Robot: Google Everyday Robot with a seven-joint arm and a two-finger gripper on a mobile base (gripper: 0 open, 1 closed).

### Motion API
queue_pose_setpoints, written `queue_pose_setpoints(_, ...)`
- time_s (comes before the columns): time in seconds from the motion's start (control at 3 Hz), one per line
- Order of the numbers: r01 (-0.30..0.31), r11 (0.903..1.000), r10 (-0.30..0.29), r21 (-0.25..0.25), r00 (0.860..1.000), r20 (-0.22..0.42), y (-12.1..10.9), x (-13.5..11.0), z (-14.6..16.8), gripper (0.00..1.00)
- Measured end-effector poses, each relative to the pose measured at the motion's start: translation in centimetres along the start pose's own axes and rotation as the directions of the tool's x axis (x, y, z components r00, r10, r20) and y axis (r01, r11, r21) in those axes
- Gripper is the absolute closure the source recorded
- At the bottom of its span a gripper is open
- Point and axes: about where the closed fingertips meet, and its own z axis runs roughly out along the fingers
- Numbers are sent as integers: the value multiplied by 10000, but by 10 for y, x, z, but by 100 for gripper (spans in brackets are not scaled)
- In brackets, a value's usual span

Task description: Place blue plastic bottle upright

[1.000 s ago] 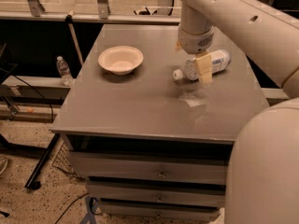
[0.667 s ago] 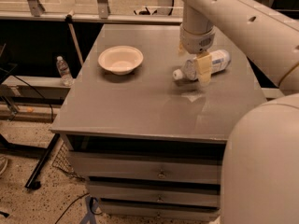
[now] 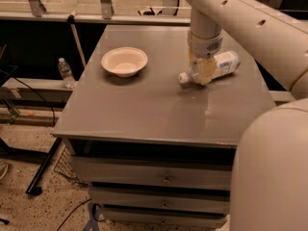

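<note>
While flat on its side, blue plastic bottle (image 3: 225, 64) directly beneath end effector (image 3: 202, 73); grip on it impossible to tell

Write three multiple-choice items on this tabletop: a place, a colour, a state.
1. Where is the gripper? A over the cream round bowl; B at the neck end of the clear plastic bottle with the white-and-blue label; C at floor level.
2. What colour is the bottle's screw cap? A red; B white; C black.
3. How does the bottle rest on the grey table? A upright; B leaning on the bowl; C on its side.
Key: 1 B, it is low over the bottle's neck, right of the bowl. 2 B, the cap shows white. 3 C, it lies flat, cap pointing left.
</note>
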Motion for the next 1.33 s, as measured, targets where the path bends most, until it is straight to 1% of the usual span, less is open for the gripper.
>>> queue_pose_setpoints(0.33, -59, 9995, 55, 302, 9999, 115, 12, -5, -20, 95)
queue_pose_setpoints(0.67, -313, 9938, 263, 1066, 9985, 482, 36, -13, -66, 100)
queue_pose_setpoints(1.0, -921, 9857, 680, 1414, 9837, 1664, 51, -20, -103, 100)
queue_pose_setpoints(1.33, -1987, 9712, 1423, 1314, 9263, 3487, 62, -21, -131, 100)
